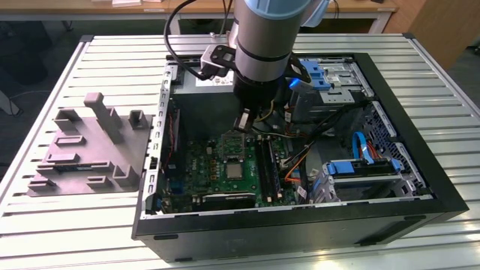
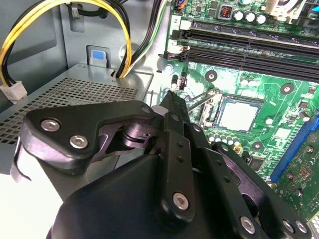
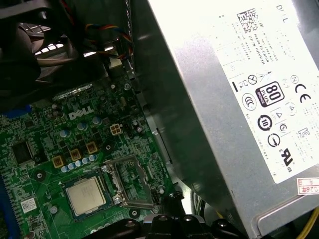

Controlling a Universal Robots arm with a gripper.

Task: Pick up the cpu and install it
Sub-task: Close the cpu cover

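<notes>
The cpu [image 1: 235, 170] is a small silvery square lying flat in its socket on the green motherboard [image 1: 202, 163] inside the open computer case. Both wrist views show the cpu [image 2: 238, 115] [image 3: 85, 195] seated there, with the socket's metal hold-down frame [image 3: 130, 181] flipped open beside it. My gripper [image 1: 244, 125] hangs over the board a little beyond the socket, toward the power supply. Its black fingers [image 2: 173, 107] come together at a narrow tip and hold nothing.
The grey power supply [image 3: 239, 99] stands close beside the gripper, with yellow and black cables [image 2: 124, 45] coming from it. Memory slots [image 2: 249, 47] lie past the socket. A grey moulded fixture [image 1: 90, 152] sits on the slatted table [image 1: 60, 225] at the exterior view's left. Drive bays [image 1: 360, 169] fill the case's right side.
</notes>
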